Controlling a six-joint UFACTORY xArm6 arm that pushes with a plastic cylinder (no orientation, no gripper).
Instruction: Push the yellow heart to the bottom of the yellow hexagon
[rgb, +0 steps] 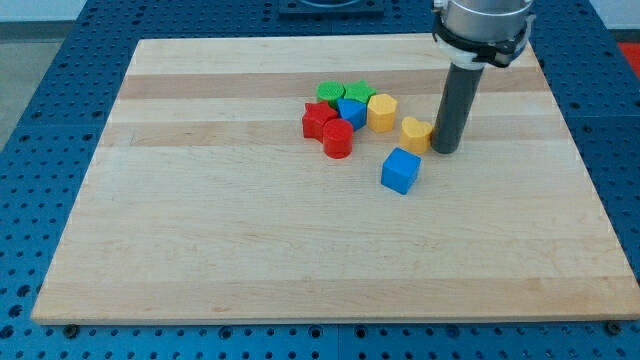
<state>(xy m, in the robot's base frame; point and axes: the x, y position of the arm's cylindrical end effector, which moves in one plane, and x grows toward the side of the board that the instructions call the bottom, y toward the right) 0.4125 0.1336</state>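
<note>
On the pale wooden worktop (250, 250) our rod carries no fingers to open or clench. Our tip (445, 150) touches the small yellow heart block (416, 132) from the view's right; the yellow hexagon block (381, 112) lies up-left.

Silver-grey metal collar up top (black trim), straight dark cylindrical rod below, my tip (445, 151).

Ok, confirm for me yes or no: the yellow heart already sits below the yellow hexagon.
No: the yellow heart lies toward the view's right of the yellow hexagon, only slightly lower, with my tip touching its right side.
</note>
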